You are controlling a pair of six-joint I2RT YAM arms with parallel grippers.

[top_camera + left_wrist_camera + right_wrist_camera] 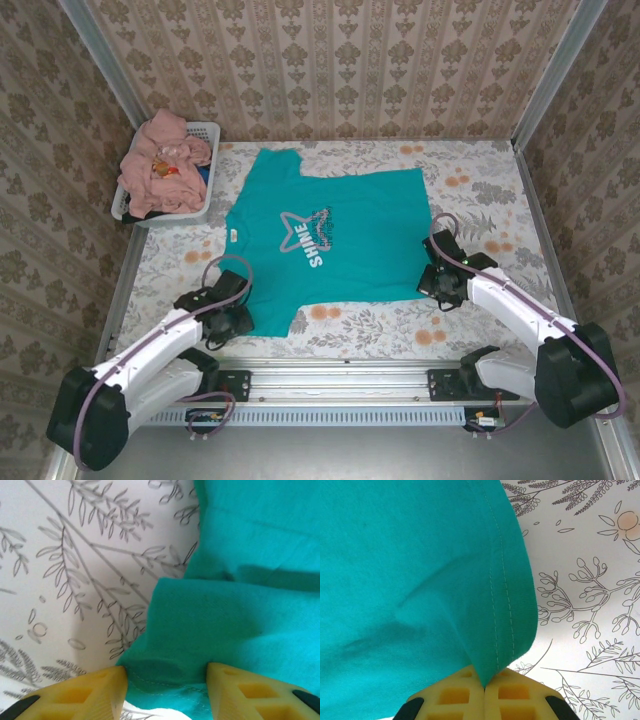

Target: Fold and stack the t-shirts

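Observation:
The teal-green t-shirt (330, 235) with white "SHINE" lettering lies spread flat, print up, in the middle of the table. My left gripper (232, 318) sits at its near-left sleeve. In the left wrist view its yellow fingers (100, 690) stand apart, open, with the sleeve's stitched hem (165, 675) lying between them. My right gripper (437, 283) is at the shirt's near-right bottom corner. In the right wrist view this gripper (485, 685) is shut on the hem (507, 630), which rises from the pinch in a fold. Salmon-pink t-shirts (160, 165) are heaped in the basket.
A white slotted laundry basket (203, 128) stands at the far left corner against the wall. Patterned walls close in the table on three sides. A metal rail (340, 375) runs along the near edge between the arm bases. Floral tablecloth (480, 190) shows right of the shirt.

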